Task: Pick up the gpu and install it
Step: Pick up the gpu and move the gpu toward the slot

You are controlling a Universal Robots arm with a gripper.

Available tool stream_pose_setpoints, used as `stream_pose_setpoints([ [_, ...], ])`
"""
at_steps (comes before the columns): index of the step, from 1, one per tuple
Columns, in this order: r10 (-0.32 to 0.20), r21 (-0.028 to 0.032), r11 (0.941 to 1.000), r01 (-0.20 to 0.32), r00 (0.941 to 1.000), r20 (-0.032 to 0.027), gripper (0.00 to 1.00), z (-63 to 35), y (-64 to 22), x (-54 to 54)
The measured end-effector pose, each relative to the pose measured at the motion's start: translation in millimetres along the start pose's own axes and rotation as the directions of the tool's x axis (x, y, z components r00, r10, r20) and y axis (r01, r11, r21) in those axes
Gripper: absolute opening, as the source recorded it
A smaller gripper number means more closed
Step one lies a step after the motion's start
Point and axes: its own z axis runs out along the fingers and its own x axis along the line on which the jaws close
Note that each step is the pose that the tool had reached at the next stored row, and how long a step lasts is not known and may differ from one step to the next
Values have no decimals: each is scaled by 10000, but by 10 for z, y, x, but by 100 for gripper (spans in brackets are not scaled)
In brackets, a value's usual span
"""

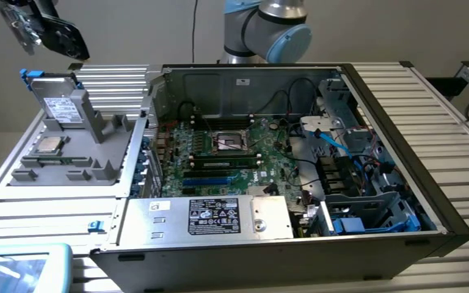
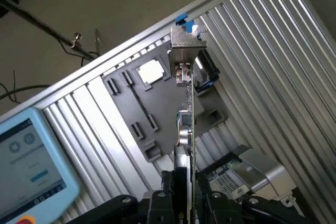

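**GPU IN GRIP, HELD CLEAR OF THE CASE**

**Tool state.** In the wrist view my gripper [image 2: 185,195] is clamped on the gpu [image 2: 185,129]. The jaws stand part-way apart, one on each flat face of the card, which I see edge-on. The bracket [image 2: 186,45] is at the far end, away from my fingers.

**Position.** In the exterior view the gpu [image 1: 55,35] hangs in the air at the exterior view's upper left. It is above the far corner of the grey fixture [image 1: 96,131] and well apart from the open case [image 1: 397,152]. It touches nothing but my jaws. The motherboard [image 1: 218,152] lies flat inside the case and its slots [image 1: 210,180] hold no card.

**Handling (judgement).**
- Weight: I judge it light. The bracket end probably carries the most mass, so the free end may droop or swing.
- Stiffness: the board is rigid but thin. Side load could flex or crack it.
- Fragility: the surface parts and edge contacts look delicate.
- Surface: the faces look smooth, so it may slip under a light clamp.
- Hold: the flat faces, near one end, clear of the contact edge, as I hold it now.
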Motion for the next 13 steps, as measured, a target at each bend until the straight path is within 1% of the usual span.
stream_pose_setpoints([
  [2, -370, -7, 9993, 370, 9993, -18, 28, 0, 0, 0],
  [4, -731, -14, 9973, 731, 9973, -35, 28, 0, 0, 0],
  [7, -1276, -26, 9918, 1275, 9918, -61, 28, 0, 0, 0],
  [10, -1814, -39, 9834, 1814, 9834, -85, 28, 0, 0, 0],
  [13, -2352, -54, 9719, 2352, 9719, -110, 28, 1, 0, 0],
])
